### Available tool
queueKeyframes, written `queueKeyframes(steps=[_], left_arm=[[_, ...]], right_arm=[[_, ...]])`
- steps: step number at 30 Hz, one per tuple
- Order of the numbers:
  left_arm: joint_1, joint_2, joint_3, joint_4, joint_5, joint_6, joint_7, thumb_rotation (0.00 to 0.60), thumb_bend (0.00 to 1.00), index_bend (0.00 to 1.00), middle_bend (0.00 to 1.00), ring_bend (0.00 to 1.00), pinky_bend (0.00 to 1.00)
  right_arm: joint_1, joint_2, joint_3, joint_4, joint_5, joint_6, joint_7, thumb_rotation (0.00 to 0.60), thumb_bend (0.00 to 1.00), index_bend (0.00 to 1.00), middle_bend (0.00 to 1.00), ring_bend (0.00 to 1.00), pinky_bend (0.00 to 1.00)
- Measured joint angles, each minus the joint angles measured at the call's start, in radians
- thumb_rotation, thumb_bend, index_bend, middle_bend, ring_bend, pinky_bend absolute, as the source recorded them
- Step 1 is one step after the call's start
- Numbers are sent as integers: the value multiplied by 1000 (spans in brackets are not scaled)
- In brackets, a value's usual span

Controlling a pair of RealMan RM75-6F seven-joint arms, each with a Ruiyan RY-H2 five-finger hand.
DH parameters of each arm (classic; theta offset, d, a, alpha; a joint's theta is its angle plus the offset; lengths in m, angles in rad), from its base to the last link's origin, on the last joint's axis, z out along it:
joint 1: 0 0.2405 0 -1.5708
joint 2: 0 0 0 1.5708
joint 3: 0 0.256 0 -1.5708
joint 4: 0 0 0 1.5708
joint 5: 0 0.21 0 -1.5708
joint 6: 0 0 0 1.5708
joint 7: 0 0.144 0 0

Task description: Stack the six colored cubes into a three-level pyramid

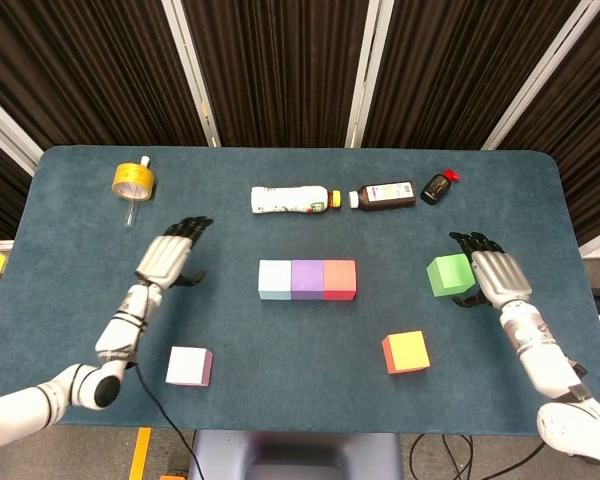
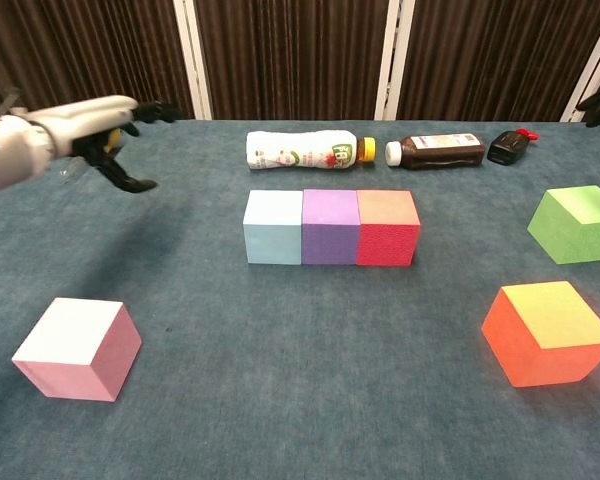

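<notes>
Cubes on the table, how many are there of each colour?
Light blue cube: 1
Purple cube: 1
Red cube: 1
Green cube: 1
Orange cube: 1
Pink cube: 1
Total: 6

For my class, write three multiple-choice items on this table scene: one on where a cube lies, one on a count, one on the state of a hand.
1. Which cube is the middle one of the row of three?
A. green
B. purple
C. pink

2. How many cubes lie apart from the row?
A. three
B. one
C. five

3. The left hand is
A. gripping the pink cube
B. pressing on the row
C. holding nothing

Key: 1 B, the purple foam cube sits between the light blue cube and red cube. 2 A, the green cube, orange cube and pink cube. 3 C, the left hand hovers with its fingers apart.
</notes>
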Motion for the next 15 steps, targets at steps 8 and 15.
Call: queueKeyframes(steps=[8, 15], left_arm=[[124, 114, 30, -145, 48, 128, -36, 600, 334, 97, 73, 33, 132], [185, 154, 54, -212, 66, 185, -40, 600, 335, 103, 75, 35, 132]], right_arm=[[61, -69, -27, 186, 0, -102, -51, 600, 262, 248, 208, 87, 230], [104, -147, -55, 345, -21, -187, -68, 600, 262, 289, 209, 86, 230]])
